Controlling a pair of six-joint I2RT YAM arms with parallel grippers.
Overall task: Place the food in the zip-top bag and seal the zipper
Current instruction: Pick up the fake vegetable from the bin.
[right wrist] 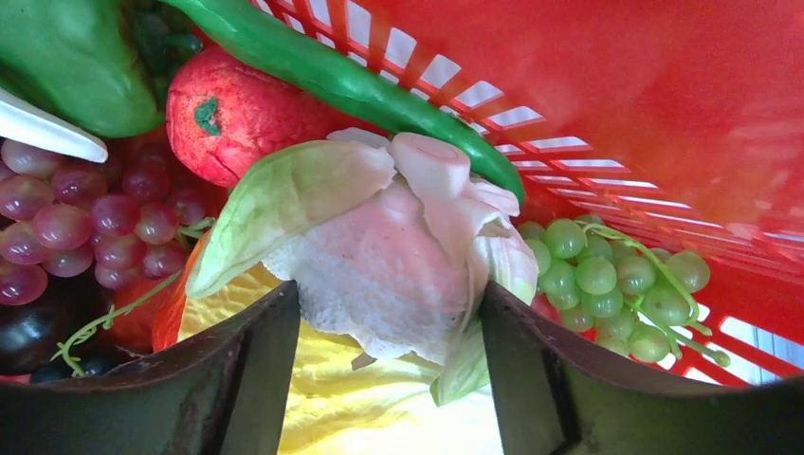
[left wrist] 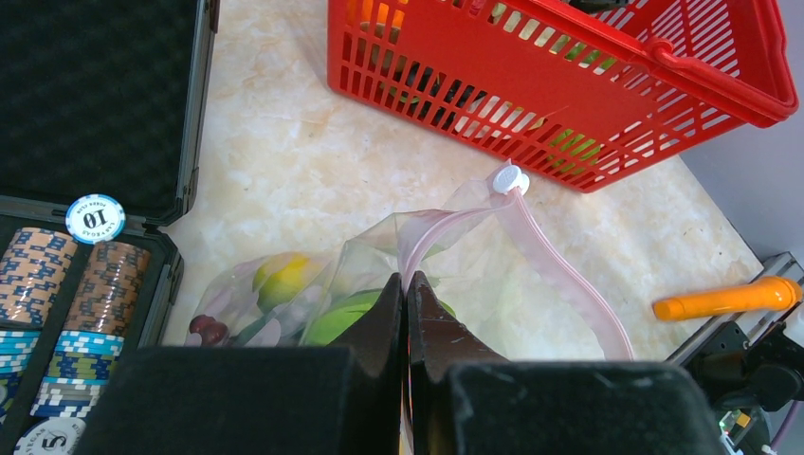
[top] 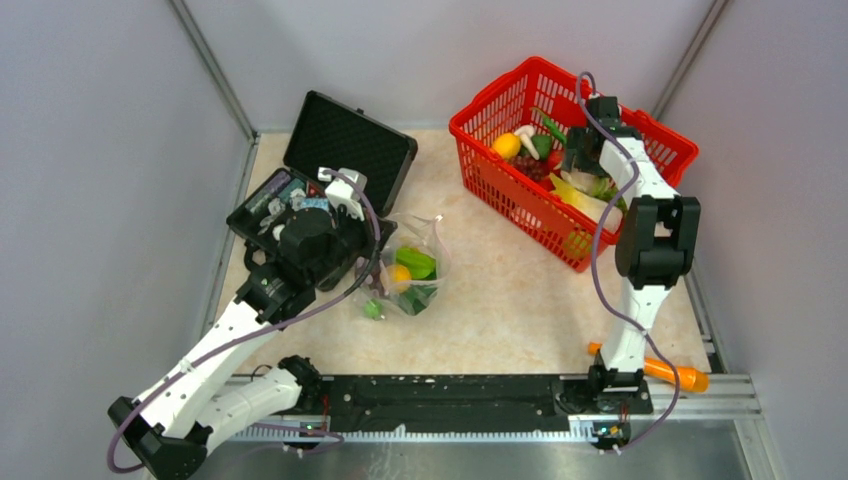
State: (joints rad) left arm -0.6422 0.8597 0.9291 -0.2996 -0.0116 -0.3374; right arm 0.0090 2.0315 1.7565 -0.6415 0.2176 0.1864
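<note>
Here, the left gripper point(left wrist: 406, 284) has its fingers clenched on the mouth edge of the zip-top bag point(left wrist: 379, 251), and one pink strip of the zipper point(left wrist: 559, 265) runs down into the pinch. Outward from there the two strips part and meet again at a white slider point(left wrist: 510, 178), so the mouth gapes, unsealed. The bag lies on the table point(top: 500, 310) between the black case point(top: 350, 140) and the red basket point(top: 480, 120).

Some food is already inside, including a green piece point(top: 415, 263) and a yellow-orange citrus point(top: 399, 273). The right gripper point(right wrist: 389, 289) is down in the basket, fingers spread wide on either side of a white-green leafy piece point(right wrist: 379, 256) that fills the gap. Whether they press it I cannot tell. Purple grapes point(right wrist: 76, 223), green grapes point(right wrist: 607, 275) and a red fruit point(right wrist: 237, 114) wait there too.

I judge loading partway done and sealing not begun. The zipper's long axis runs from the pinch toward the basket, with the slider at the far end. The opening seems to face upward.
</note>
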